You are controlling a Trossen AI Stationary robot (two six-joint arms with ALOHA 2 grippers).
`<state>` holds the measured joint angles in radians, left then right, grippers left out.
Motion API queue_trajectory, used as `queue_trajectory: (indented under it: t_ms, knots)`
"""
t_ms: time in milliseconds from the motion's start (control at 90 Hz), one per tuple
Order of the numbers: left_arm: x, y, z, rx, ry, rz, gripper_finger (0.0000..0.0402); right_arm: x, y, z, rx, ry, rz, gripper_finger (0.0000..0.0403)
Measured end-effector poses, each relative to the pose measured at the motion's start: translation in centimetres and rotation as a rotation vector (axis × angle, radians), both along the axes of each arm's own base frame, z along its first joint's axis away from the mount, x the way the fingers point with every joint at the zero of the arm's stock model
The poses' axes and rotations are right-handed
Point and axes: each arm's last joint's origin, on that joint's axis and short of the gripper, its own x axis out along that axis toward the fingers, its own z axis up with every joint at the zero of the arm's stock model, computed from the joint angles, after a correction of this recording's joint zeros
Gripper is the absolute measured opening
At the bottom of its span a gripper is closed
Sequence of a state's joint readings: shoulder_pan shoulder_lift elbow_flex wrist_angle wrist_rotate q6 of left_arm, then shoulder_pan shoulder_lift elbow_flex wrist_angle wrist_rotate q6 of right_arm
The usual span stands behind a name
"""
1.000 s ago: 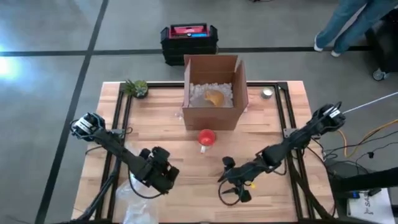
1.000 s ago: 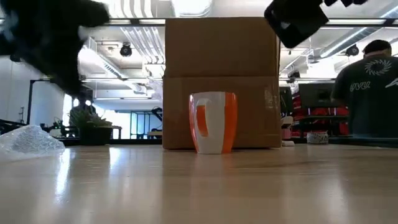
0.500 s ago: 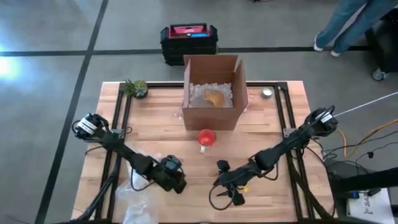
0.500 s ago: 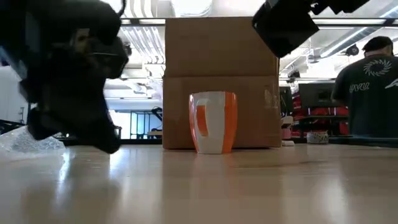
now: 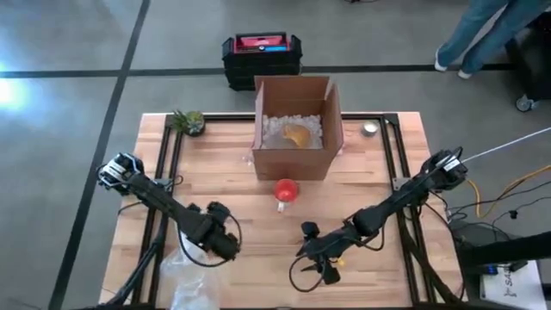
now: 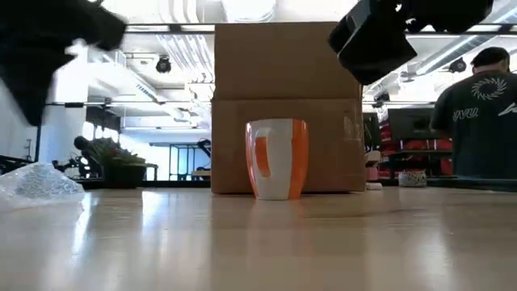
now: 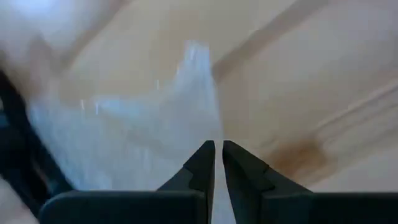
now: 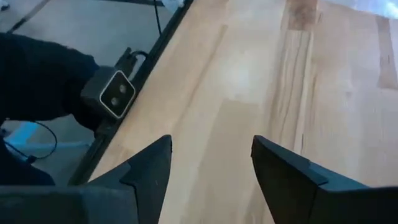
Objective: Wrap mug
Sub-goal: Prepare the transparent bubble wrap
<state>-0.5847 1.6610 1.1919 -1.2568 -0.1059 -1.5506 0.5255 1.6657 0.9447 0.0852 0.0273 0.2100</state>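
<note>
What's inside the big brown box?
The box holds white packing bits with a tan lump on top. Whatever lies beneath them is hidden.

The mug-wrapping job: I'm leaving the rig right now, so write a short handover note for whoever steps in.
Left gripper: fingers nearly shut, hovering over the clear wrap sheet at the table's near-left edge; no grip visible.
Right gripper: open, empty, above bare wood at the near middle of the table.
Mug: orange and white, upright, unwrapped, just in front of the cardboard box.
Done: nothing so far.
Left: pick up the sheet, bring it to the mug, wrap it.
</note>
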Motion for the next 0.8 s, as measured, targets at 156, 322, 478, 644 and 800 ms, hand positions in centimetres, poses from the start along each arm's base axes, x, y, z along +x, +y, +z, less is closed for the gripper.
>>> queue_trajectory:
  t_ms: [156,322,478,644,800]
  knots:
    - [-0.3,0.0,-3.5,-0.063,-0.054,0.005,0.002,-0.1,-0.1,-0.2,-0.008,0.012,0.0,0.02]
    - [-0.7,0.5,-7.0,-0.117,-0.149,0.009,0.002,-0.1,-0.1,-0.2,-0.009,0.012,0.0,0.0203]
    - [-1.0,0.5,-7.1,-0.132,-0.156,0.025,0.002,-0.2,-0.1,-0.3,-0.013,0.019,-0.001,0.0203]
    - [0.1,-0.2,-2.7,-0.028,-0.142,-0.054,0.002,-0.2,-0.2,-0.3,-0.027,0.015,-0.012,0.02]
    - [-0.8,0.4,-0.2,0.083,0.016,-0.057,0.002,-0.1,-0.3,-0.3,-0.051,0.003,-0.034,0.0205]
